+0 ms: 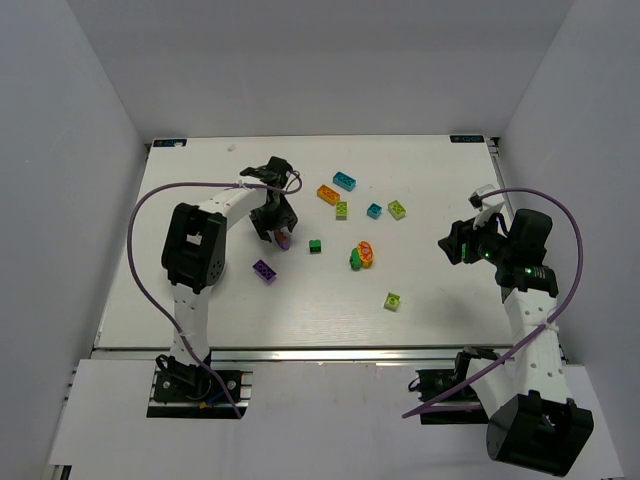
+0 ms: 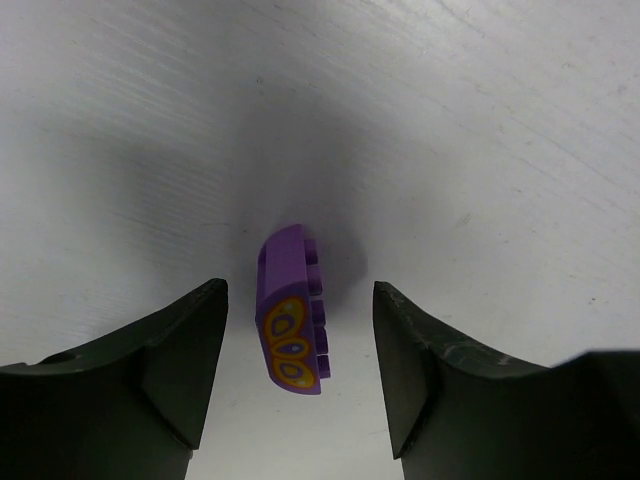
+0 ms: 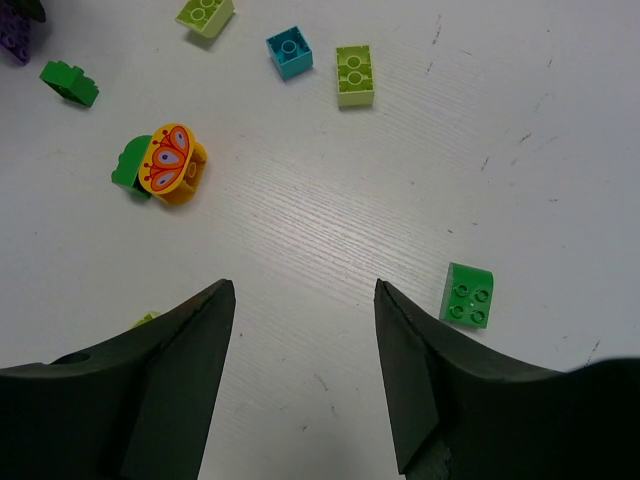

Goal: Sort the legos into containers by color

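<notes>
A purple lego with a yellow butterfly print point(image 2: 290, 320) lies on the table between the fingers of my left gripper point(image 2: 298, 290), which is open around it without touching; in the top view this gripper point(image 1: 277, 228) is over that lego point(image 1: 284, 240). A second purple lego point(image 1: 264, 271) lies just in front. Orange point(image 1: 327, 194), cyan point(image 1: 345, 181), lime point(image 1: 341, 210) and dark green point(image 1: 315, 246) legos are scattered mid-table. My right gripper point(image 1: 447, 245) is open and empty point(image 3: 302, 285) above bare table. The white bowl is mostly hidden behind my left arm.
An orange butterfly lego on a green piece point(image 3: 172, 162) lies left of the right gripper, and a green lego point(image 3: 467, 295) lies just right of its right finger. A small cyan lego point(image 3: 289, 53) and a lime one point(image 3: 354, 75) lie beyond. White walls enclose the table point(image 1: 200, 320).
</notes>
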